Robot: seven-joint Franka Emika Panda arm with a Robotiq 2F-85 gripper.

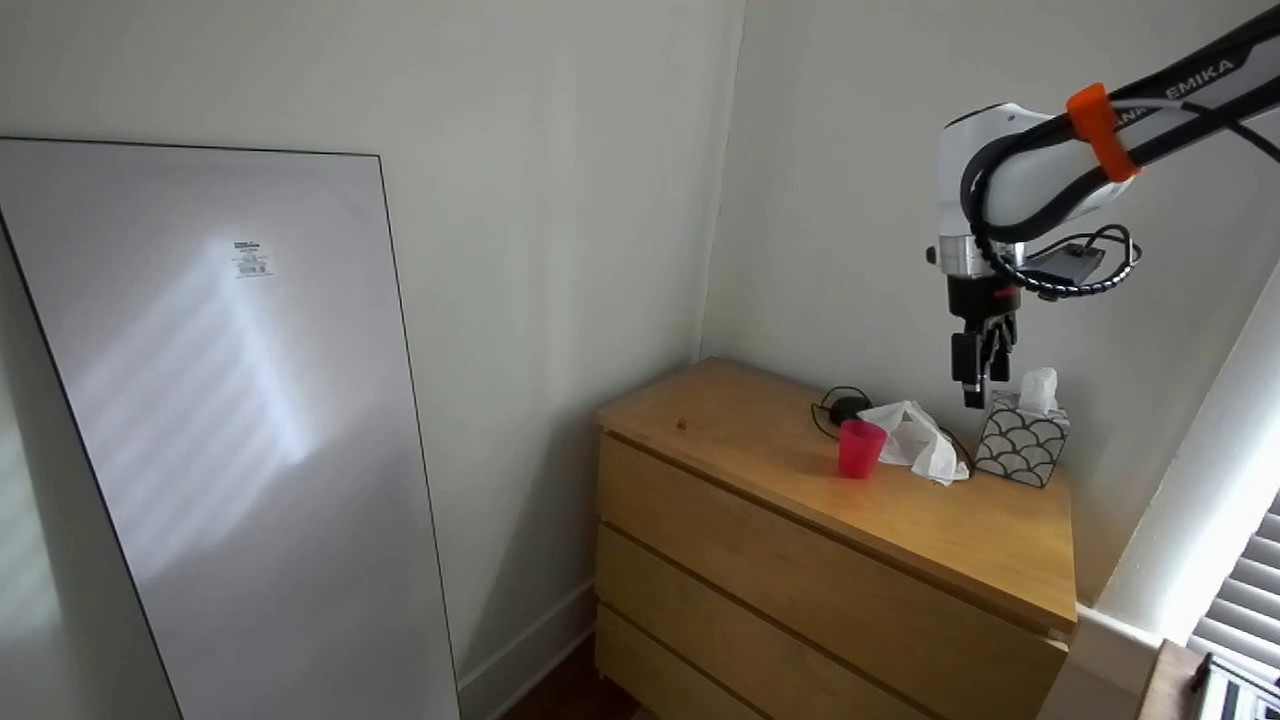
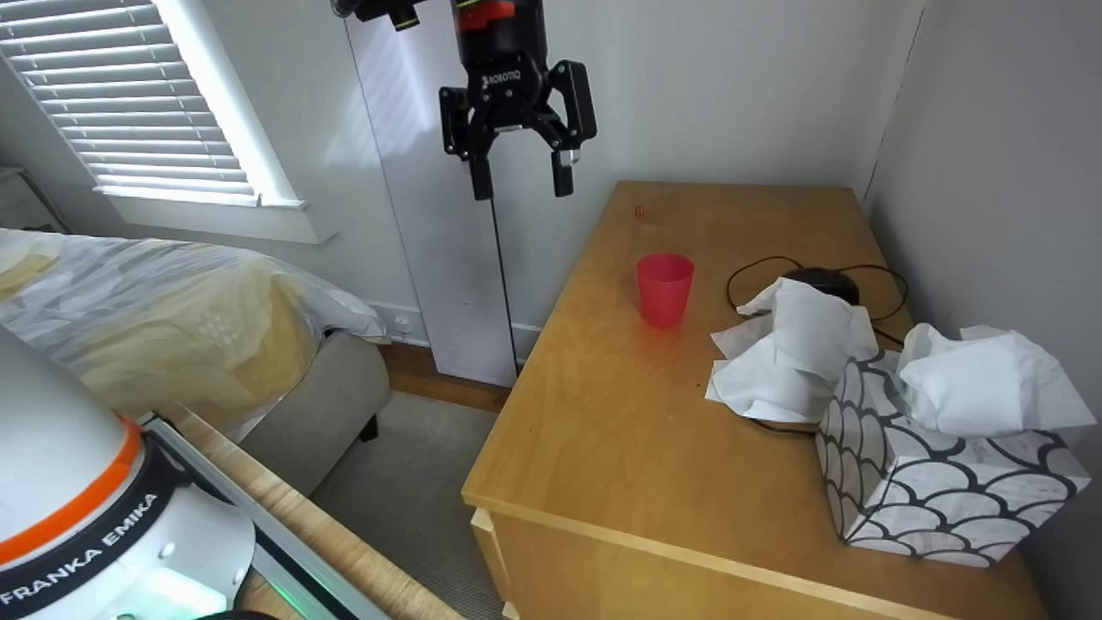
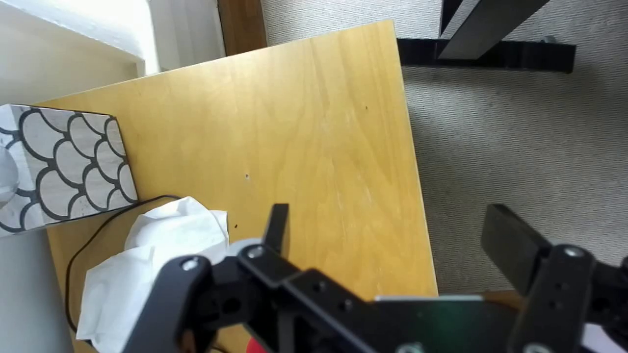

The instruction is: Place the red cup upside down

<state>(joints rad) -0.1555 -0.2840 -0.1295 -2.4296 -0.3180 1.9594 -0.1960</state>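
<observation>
Cup and gripper: the cup (image 2: 665, 293) stands lower than the gripper (image 2: 523, 196) and off to its side, the two well apart. In the wrist view only a red sliver of the cup shows at the bottom edge, beside the gripper.
Cup's spot: on top of the dresser (image 2: 594, 413), between the two short edges, nearer the drawer-side edge than the wall-side edge.
Cup's look: plain red, wide at the rim and narrowing to the base; upright, mouth up, with a faint red tint on the wood at its foot.
Gripper: released, its fingers (image 2: 564, 176) spread well apart and pointing down. In the wrist view one finger shows against the wood, the other past the drawer-side edge against the carpet (image 3: 466, 171).
Arm: in an exterior view the forearm (image 1: 1210, 80) enters at the upper right corner and slopes down to the white wrist (image 1: 1015, 170); the gripper hangs straight below it, above the dresser's level.
Tissue: white, crumpled (image 2: 792, 353), just beside the cup, toward the wall-side edge.
Box: scale-patterned (image 2: 956, 508), by the wall-side edge near its corner with one short edge.
Puck: black (image 2: 826, 280), its cord looped, near the wall-side edge, partly behind the tissue.
Red bit: tiny (image 2: 639, 211), near the drawer-side edge's other corner.
</observation>
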